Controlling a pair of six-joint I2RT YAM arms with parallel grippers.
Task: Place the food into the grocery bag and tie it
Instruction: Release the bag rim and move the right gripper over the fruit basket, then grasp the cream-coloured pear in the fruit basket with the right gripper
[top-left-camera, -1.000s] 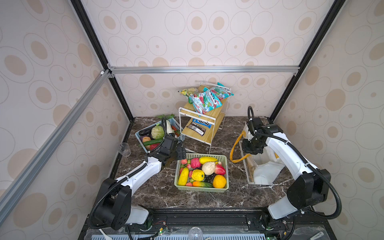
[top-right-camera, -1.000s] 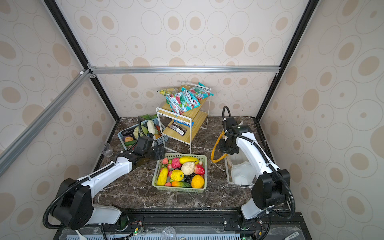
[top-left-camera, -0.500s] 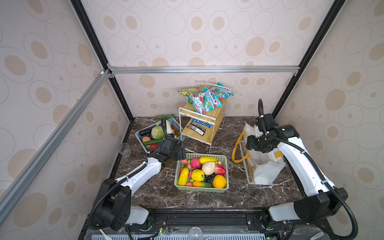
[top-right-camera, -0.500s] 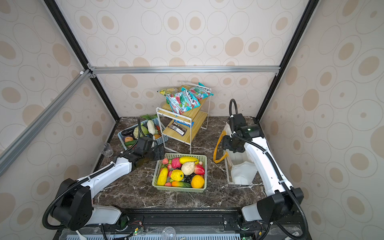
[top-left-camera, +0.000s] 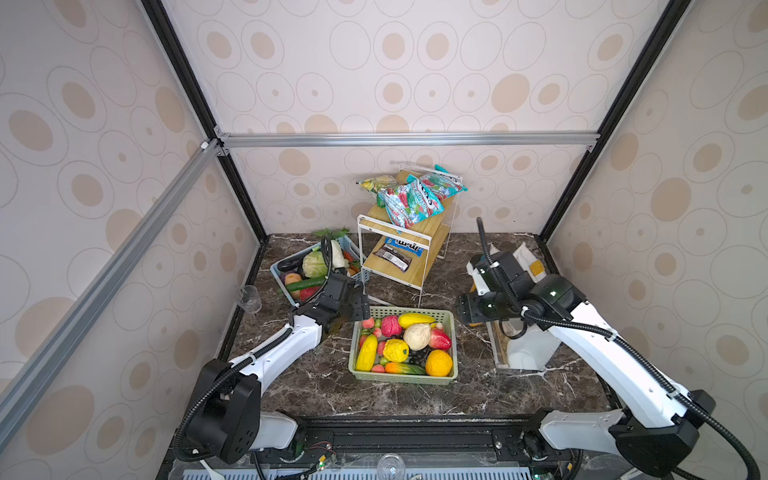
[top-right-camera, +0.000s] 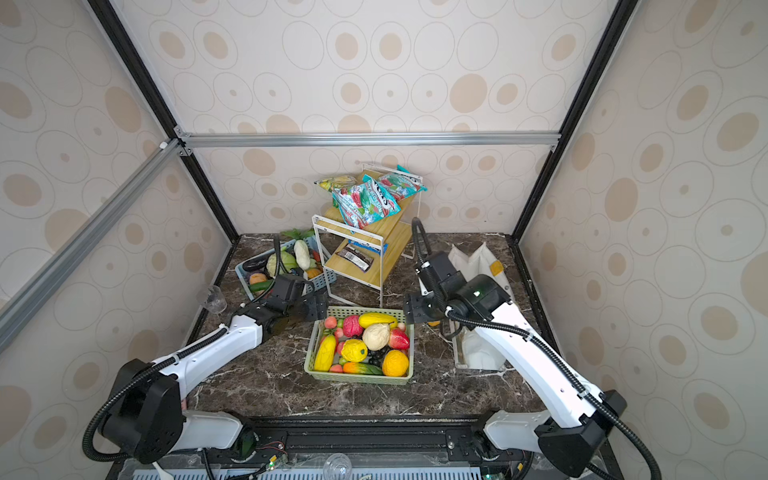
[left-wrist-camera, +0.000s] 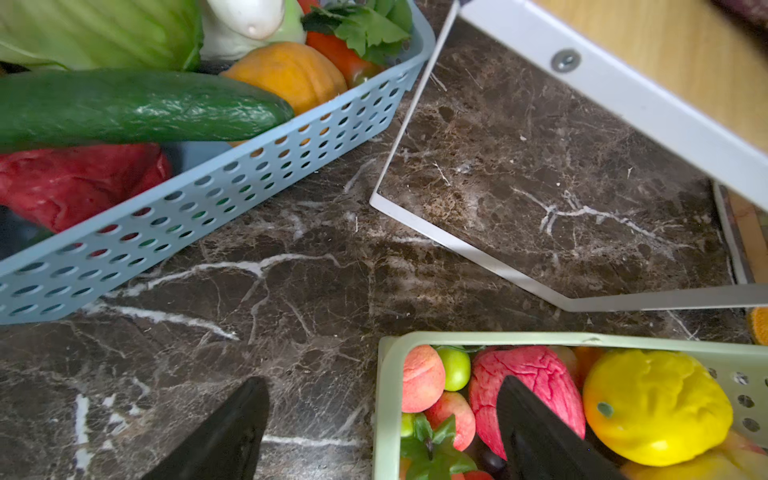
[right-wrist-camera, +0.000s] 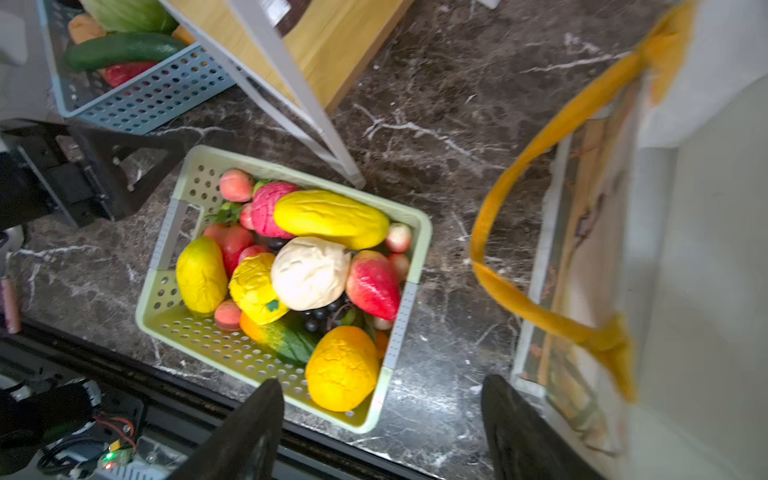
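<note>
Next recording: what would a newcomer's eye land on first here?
A green basket heaped with bright toy fruit sits centre front on the dark marble table. Behind it, teal snack bags top a wooden rack; the white grocery bag stands at the right. The left gripper and right gripper hang open on either side of the basket.

Snack bags (top-left-camera: 409, 201) top the rack (top-left-camera: 388, 274) — plastic cup (top-left-camera: 249, 297) well apart.
</note>
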